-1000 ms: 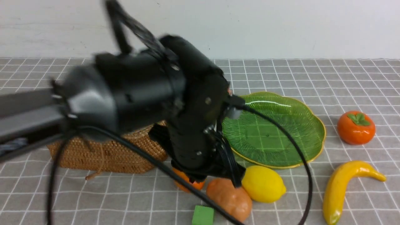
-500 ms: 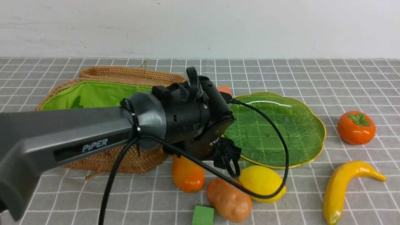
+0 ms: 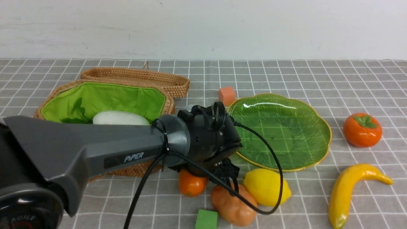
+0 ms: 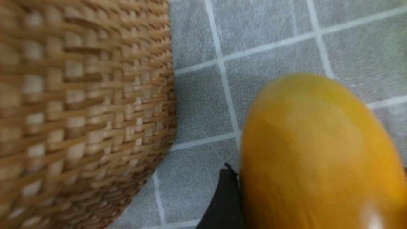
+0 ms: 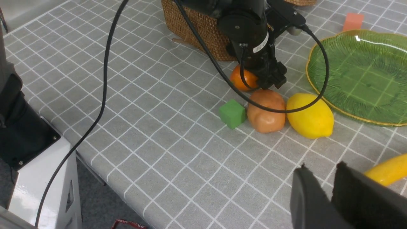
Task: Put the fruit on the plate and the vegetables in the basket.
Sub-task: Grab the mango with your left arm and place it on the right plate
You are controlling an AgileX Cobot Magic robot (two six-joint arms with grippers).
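One fruit, the mango, should be straddled squarely by the left tool, which is spread wide open.

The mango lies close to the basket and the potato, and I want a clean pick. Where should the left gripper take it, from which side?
Probably take the mango across its narrow middle, from straight above: it lies flat, with bare cloth between it and the basket wall. The potato side looks tighter.

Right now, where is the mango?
In the front view the mango sits on the cloth near the middle, close in front of the basket and left of the potato.
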